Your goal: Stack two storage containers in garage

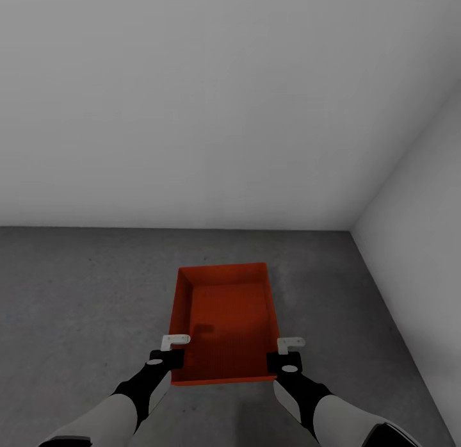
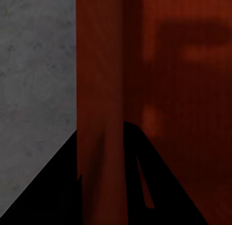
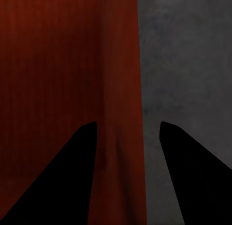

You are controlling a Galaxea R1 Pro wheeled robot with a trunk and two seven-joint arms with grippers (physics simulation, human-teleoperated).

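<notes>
An orange-red storage container (image 1: pixel 225 319) lies lengthwise in front of me over the garage's grey concrete floor (image 1: pixel 83 293). I cannot tell whether it rests on the floor or hangs just above it. My left gripper (image 1: pixel 171 352) is shut on the bin's left wall near the front corner. In the left wrist view both dark fingers (image 2: pixel 58 186) press against that wall (image 2: pixel 99 89). My right gripper (image 1: pixel 286 356) straddles the right wall. In the right wrist view that gripper (image 3: pixel 128 126) shows a strip of floor between the wall (image 3: pixel 123 89) and its outer finger, so it stands open.
A plain white wall (image 1: pixel 192 114) stands behind the bin, and a second white wall (image 1: pixel 422 229) meets it in a corner at the right. Bare concrete spreads to the left and right of the bin.
</notes>
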